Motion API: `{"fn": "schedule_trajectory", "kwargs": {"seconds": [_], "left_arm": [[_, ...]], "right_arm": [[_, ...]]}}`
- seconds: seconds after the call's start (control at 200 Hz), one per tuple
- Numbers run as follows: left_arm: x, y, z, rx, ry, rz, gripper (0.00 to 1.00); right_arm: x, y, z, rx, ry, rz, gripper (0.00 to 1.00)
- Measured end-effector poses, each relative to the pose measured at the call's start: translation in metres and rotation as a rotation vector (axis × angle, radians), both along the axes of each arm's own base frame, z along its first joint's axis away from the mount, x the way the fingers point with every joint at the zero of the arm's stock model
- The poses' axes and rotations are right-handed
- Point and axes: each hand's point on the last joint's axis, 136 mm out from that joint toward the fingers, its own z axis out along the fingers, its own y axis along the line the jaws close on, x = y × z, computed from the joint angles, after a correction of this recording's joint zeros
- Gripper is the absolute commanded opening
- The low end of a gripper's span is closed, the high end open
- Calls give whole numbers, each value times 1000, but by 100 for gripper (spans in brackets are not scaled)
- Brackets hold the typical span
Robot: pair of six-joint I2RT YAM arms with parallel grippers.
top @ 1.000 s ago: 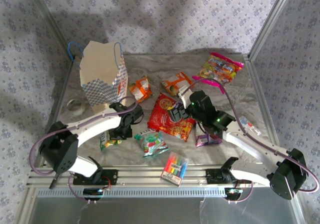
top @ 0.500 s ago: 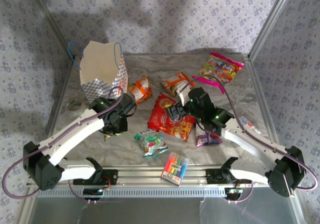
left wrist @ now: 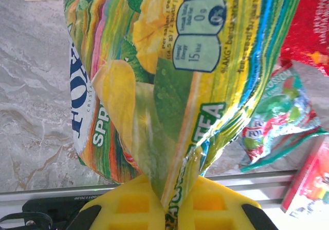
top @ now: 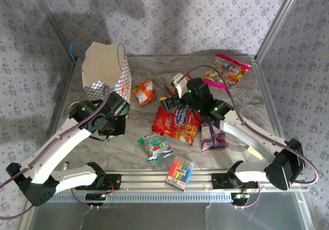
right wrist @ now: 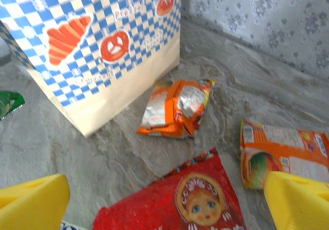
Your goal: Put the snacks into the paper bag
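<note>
The tan paper bag [top: 105, 73] with its blue-white checkered band [right wrist: 103, 40] stands at the back left. My left gripper [left wrist: 172, 212] is shut on the crimped edge of a green-yellow snack packet [left wrist: 154, 86], which it holds lifted just in front of the bag [top: 113, 122]. My right gripper [top: 172, 94] is open, its yellow fingers [right wrist: 31, 202] wide apart over the top edge of the large red cookie bag [right wrist: 195, 204]. An orange-white packet [right wrist: 177, 109] lies between that bag and the paper bag. Another orange packet [right wrist: 285, 158] lies just right of it.
A green-red packet [top: 156, 146], a purple packet [top: 213, 136] and a pink-edged candy bag [top: 229, 69] lie on the grey table. A clear pack of markers [top: 179, 172] rests at the front rail. Metal frame posts and patterned walls close in the sides.
The left arm has lifted the green-yellow packet almost straight up off the table. The right gripper has moved left and back over the top of the red cookie bag.
</note>
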Motion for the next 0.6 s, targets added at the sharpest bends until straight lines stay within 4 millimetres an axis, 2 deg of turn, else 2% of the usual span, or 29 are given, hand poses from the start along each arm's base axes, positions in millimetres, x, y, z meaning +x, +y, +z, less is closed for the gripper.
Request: {"fn": "schedule_trajectory", "kwargs": {"seconds": [0.38,0.515,0.6], "left_arm": [[-5,4,31,-31,-48,-47,0],[-10,4,58,-106,-120,-70,0],[-15,8,78,-151,-178,-81,0]], "right_arm": [[18,74,61,73,-78,130,97],[30,97,73,93,-89,157,96],[36,110,72,100,-79,172,96]]}}
